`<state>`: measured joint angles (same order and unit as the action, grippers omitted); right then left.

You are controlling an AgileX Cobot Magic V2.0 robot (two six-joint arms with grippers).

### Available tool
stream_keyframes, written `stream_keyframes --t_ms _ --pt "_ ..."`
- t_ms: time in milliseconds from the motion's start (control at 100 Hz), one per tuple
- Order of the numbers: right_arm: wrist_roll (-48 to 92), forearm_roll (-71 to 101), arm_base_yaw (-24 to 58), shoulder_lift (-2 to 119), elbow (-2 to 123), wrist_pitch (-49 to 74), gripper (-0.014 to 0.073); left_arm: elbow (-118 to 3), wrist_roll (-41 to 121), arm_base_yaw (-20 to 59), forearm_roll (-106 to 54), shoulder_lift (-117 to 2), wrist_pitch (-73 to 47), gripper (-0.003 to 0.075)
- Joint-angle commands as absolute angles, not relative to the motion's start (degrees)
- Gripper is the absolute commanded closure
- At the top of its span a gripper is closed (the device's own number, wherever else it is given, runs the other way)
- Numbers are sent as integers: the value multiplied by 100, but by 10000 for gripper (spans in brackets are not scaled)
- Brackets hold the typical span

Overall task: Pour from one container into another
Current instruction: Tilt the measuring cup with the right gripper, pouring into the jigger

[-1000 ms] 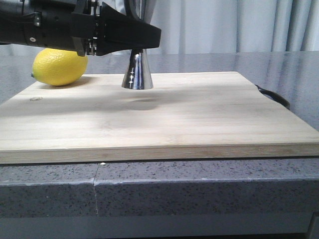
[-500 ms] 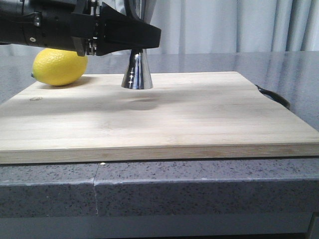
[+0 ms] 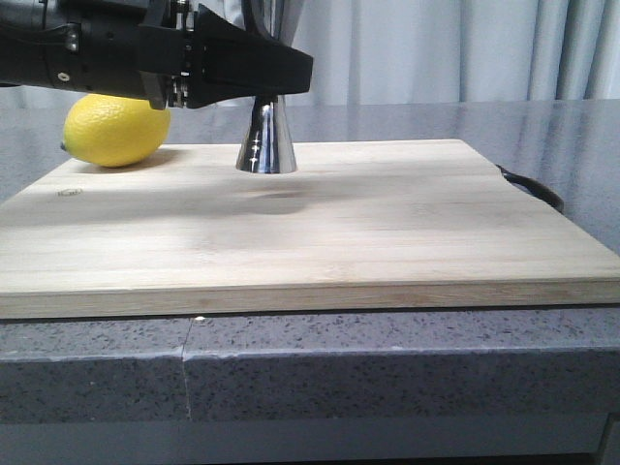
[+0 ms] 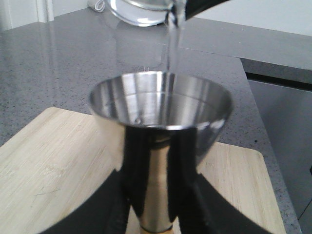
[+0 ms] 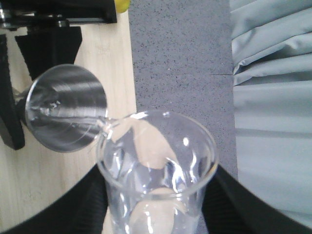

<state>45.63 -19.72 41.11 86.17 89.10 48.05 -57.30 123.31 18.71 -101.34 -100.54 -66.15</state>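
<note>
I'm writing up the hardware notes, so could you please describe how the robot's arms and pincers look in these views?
The left arm is matte black, a blocky housing with small silver screws, tapering to a wedge-shaped black left pincer. In the left wrist view its fingers are plain black. The right pincer shows only as dark, rounded black fingers. No cables or printed markings are visible.

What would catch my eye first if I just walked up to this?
Probably the shiny steel jigger held above the wooden cutting board, gripped at its waist by the left gripper. Above it, the right gripper tilts a clear glass beaker, and a thin stream of water falls into the jigger's cup. A bright yellow lemon sits at the board's far left corner.
</note>
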Motion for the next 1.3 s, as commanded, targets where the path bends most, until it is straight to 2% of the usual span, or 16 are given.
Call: stream_keyframes --t_ms 0,1290 --pt "4720 -2175 4129 8425 9124 4391 302 -5900 12315 1931 -10682 -9807 -7129 575" --pt "5681 -2333 4129 8425 9124 3999 302 -5900 12315 1931 -10682 -9807 -7129 575"
